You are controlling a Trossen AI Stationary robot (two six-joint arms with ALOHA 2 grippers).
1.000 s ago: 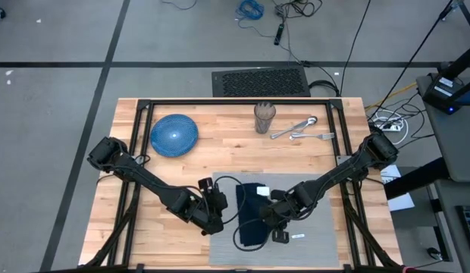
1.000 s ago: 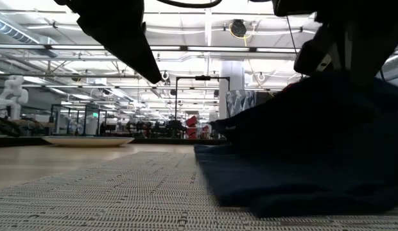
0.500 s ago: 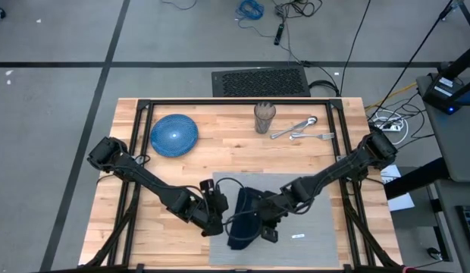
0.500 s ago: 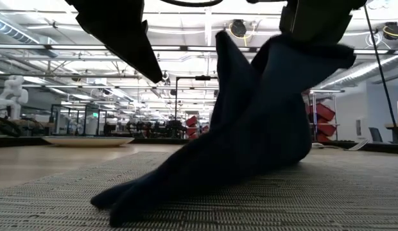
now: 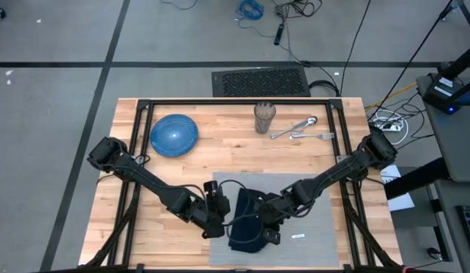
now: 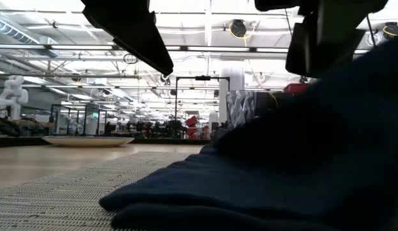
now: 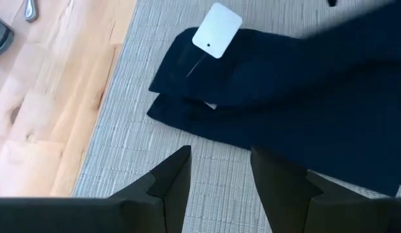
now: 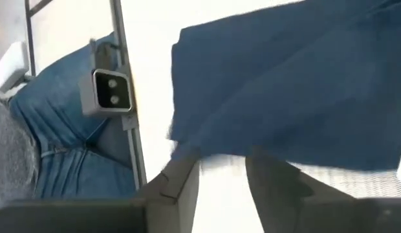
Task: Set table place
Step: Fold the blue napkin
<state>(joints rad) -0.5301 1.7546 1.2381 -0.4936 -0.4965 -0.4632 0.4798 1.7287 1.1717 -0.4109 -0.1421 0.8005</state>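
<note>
Navy napkin (image 5: 246,224) bunched on grey mat (image 5: 318,216), right claw (image 5: 269,225) open over it, left claw (image 5: 217,216) open beside

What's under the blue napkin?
The napkin lies on the grey placemat. The mat shows all around it; whatever else might sit beneath the cloth is covered.

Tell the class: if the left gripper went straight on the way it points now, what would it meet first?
Probably the napkin. The left gripper is open above the placemat, aimed at the napkin's near folded edge. Depth is unclear, so it could graze the placemat first.
</note>
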